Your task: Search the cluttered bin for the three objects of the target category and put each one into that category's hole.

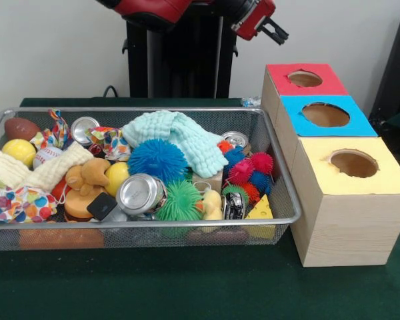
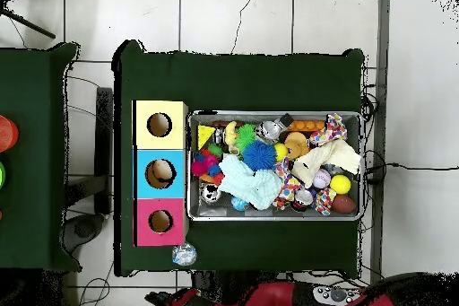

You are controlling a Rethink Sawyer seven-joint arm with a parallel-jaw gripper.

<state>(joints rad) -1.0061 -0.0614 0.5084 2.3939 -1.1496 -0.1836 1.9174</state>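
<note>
The wire mesh bin (image 1: 153,223) sits on the green table, full of mixed clutter; it also shows in the overhead view (image 2: 273,218). No see-through bottle shows among the clutter. One small clear crinkled bottle (image 2: 184,254) lies on the table outside the bin, beside the red box; in the front view it peeks out behind the bin's far right corner (image 1: 251,101). My gripper (image 1: 275,30) hangs high above the table behind the red box, holding nothing.
Three wooden boxes with round holes stand beside the bin: red (image 1: 305,79), blue (image 1: 325,115), yellow (image 1: 353,163). The bin holds crushed cans (image 1: 140,193), a mint cloth (image 1: 177,137), spiky balls (image 1: 158,160), a cheese wedge (image 1: 260,210) and toys.
</note>
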